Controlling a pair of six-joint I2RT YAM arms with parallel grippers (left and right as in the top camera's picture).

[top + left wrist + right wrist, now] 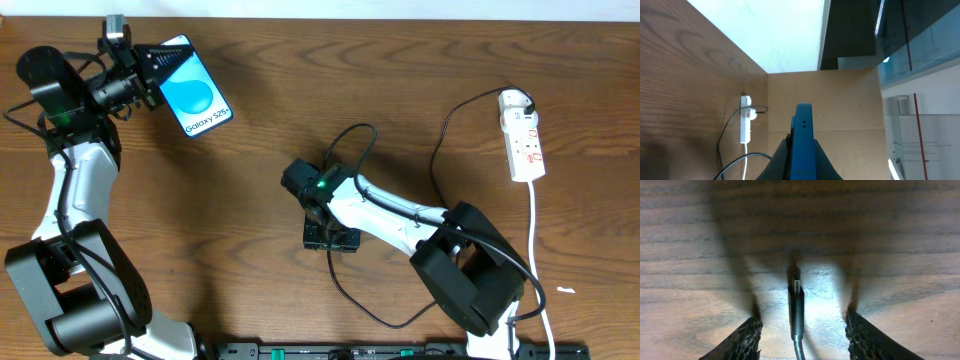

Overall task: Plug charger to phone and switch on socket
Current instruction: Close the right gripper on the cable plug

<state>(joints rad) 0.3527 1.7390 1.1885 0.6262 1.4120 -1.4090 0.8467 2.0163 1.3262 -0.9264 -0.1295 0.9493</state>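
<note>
Step in hand: we judge it to be the pick-up of the charger's free end. Plugging into the phone and switching the socket are not yet done.
Next move: we think the right tool must close squarely on the connector body, leaving the metal end free, then carry it left to the phone's port. A skewed grip could spoil the insertion.
Left tool (150,72): clamped tight on the slim rectangular phone (196,90) with the bright blue screen. One finger lies over the screen's near end, and the rest of the phone juts out ahead of the tool. It is held well clear of the brown wooden worktop (300,70).
Right tool (802,335): about half open and holding nothing. Its dark textured fingers (742,340) stand on either side of the connector with a gap on both sides.
Charger (437,160): a long thin black cable. Its small connector (796,302) lies flat on the worktop midway between the right tool's fingers, metal end pointing away from the tool. The cable runs back under the tool and loops off to its right.
Socket (526,148): a narrow white power strip with red marks, well apart from the right tool, off to its right. A plug (518,100) appears seated at one end. The switch is too small for us to read.
</note>
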